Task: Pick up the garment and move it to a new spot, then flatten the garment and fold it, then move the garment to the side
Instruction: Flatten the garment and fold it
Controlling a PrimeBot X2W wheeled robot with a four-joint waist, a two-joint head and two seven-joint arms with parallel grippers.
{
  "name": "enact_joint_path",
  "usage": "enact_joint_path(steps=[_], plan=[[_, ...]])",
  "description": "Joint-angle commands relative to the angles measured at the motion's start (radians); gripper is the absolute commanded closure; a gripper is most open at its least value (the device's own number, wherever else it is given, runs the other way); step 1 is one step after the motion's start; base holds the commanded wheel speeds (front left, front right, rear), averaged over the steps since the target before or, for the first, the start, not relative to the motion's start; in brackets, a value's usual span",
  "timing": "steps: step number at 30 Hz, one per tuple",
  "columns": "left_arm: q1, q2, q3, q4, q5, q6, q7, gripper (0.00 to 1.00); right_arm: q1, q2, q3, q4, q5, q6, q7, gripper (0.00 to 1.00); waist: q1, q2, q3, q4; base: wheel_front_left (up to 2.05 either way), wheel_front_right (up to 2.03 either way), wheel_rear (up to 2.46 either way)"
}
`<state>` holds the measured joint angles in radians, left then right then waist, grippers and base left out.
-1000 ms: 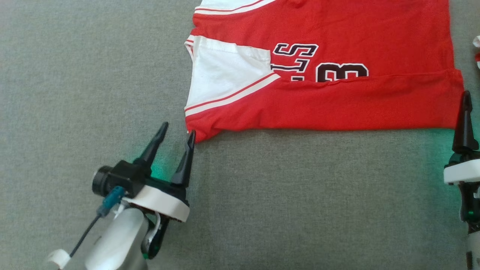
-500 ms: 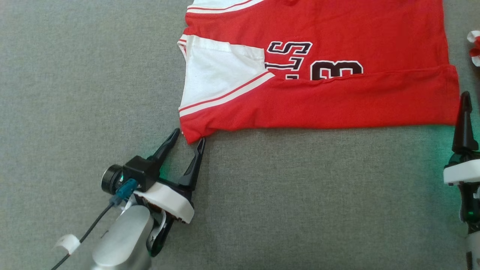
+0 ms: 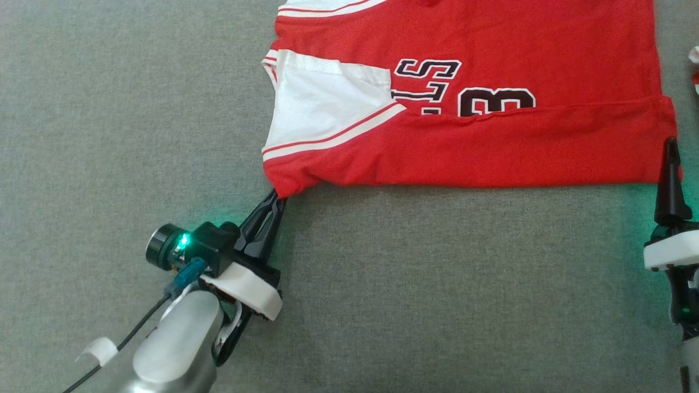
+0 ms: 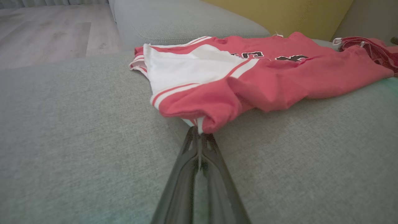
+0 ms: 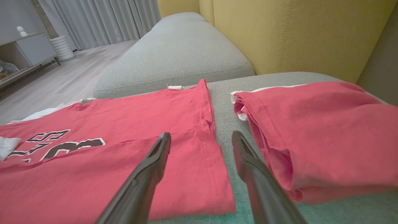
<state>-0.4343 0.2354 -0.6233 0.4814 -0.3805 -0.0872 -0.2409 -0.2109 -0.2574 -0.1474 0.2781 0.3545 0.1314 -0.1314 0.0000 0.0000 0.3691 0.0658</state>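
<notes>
Now | left tool (image 3: pixel 277 197), parted before, pinches garment (image 3: pixel 491 147) corner | right tool (image 5: pixel 201 134) spread wide

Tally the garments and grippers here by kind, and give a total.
Red garments: 2, the numbered jersey and the folded garment beside it.
Grippers: 2, the left gripper shut on the jersey's corner, the right gripper open.
Total: 4.
</notes>
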Motion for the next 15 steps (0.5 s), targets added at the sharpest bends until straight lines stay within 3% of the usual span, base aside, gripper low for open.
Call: enact_joint_path(steps=[1, 9, 15], plan=[[-0.026, 0.030, 0.025, -0.030, 0.007, 0.006, -0.016, 1.00, 0.002, -0.029, 0.016, -0.024, 0.011, -0.001, 0.003, 0.00, 0.0000, 0.0000, -0.001, 0.003, 0.00, 0.00, 0.00], [-0.015, 0.053, 0.001, -0.089, 0.035, -0.003, -0.019, 1.00, 0.000, -0.039, 0.017, -0.016, 0.018, -0.001, 0.008, 0.00, 0.0000, 0.0000, -0.004, 0.016, 0.00, 0.00, 0.00], [0.014, 0.079, 0.024, -0.155, 0.041, 0.017, -0.020, 1.00, 0.005, -0.034, 0.018, -0.009, 0.019, -0.001, 0.004, 0.00, 0.0000, 0.0000, -0.010, 0.017, 0.00, 0.00, 0.00]])
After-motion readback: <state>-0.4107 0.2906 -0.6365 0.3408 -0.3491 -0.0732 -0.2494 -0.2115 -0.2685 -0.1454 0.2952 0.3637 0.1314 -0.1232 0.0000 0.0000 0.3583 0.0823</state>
